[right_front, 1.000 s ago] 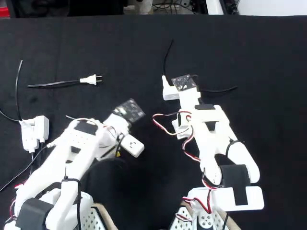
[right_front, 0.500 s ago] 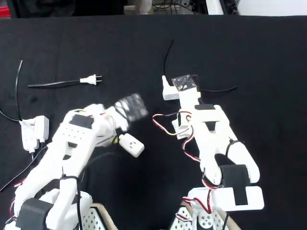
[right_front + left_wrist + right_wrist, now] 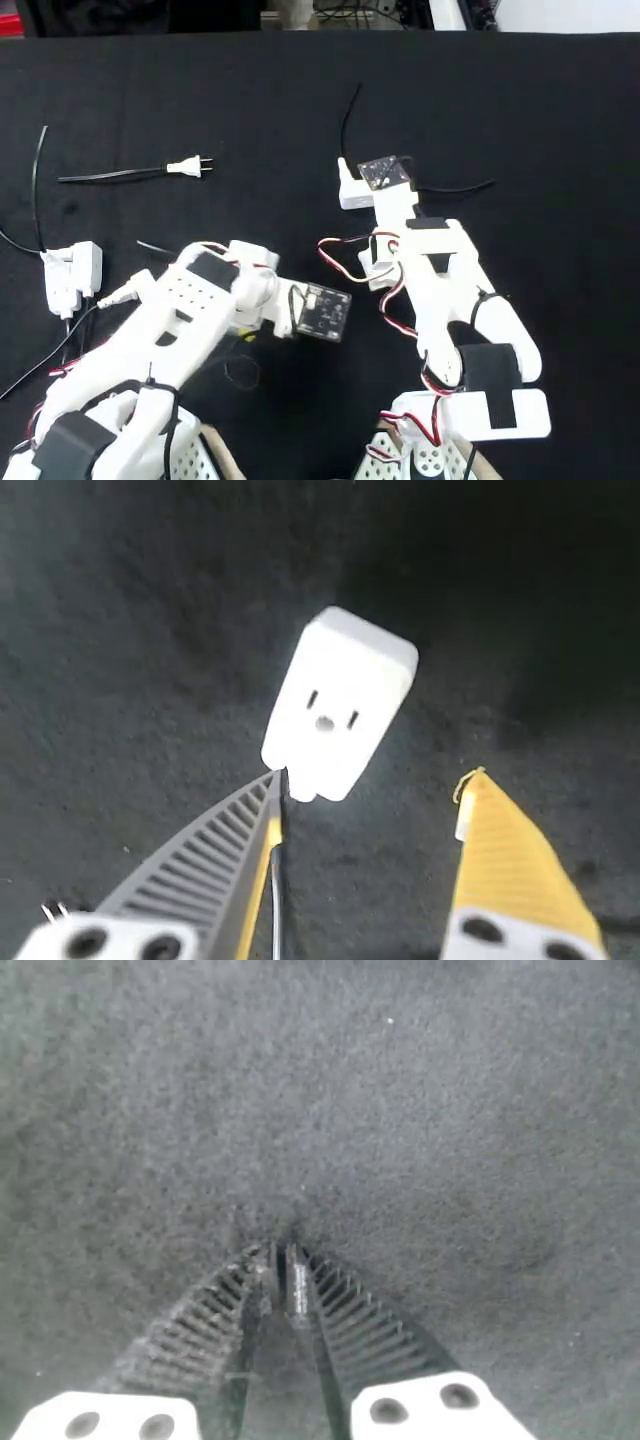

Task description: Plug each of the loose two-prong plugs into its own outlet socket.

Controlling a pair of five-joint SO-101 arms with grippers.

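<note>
Quickly, clock positions as on the high view. The black cloth-covered table (image 3: pixel 560 120) carries everything.

A white two-prong plug on a thin black cable (image 3: pixel 187 166) lies loose at 10 o'clock. Its prongs point toward 3 o'clock, and it is well apart from both arms.

A cluster of white outlet blocks with cables (image 3: pixel 72 272) sits at 9 o'clock near the table edge. I cannot tell whether a plug is seated there.

A small white block (image 3: pixel 347 190) lies just toward 12 o'clock from centre, right beside the tip end of the right arm (image 3: pixel 440 290). One black lead (image 3: pixel 350 115) runs from it toward 12 o'clock and another black lead (image 3: pixel 465 187) toward 3 o'clock. Whether it is a plug or a socket, I cannot tell.

The left arm (image 3: pixel 180 320) stretches from 7 o'clock toward centre, with its wrist camera board (image 3: pixel 322 312) at the tip. Marks on that board are too small to read.

In the left wrist view the left gripper (image 3: pixel 375 777) is spread wide, with nothing between the grey ribbed finger (image 3: pixel 225 850) and the yellow finger (image 3: pixel 500 850). A white rectangular plastic outlet socket (image 3: pixel 340 705) lies on the cloth just past the fingertips. Its near corner is at the grey fingertip, touching or just beside it. Its face is up and shows two slots and a round hole.

In the right wrist view the right gripper (image 3: pixel 282 1255) has its ribbed fingers pressed together, tips down at the cloth. Nothing can be made out between them.
</note>
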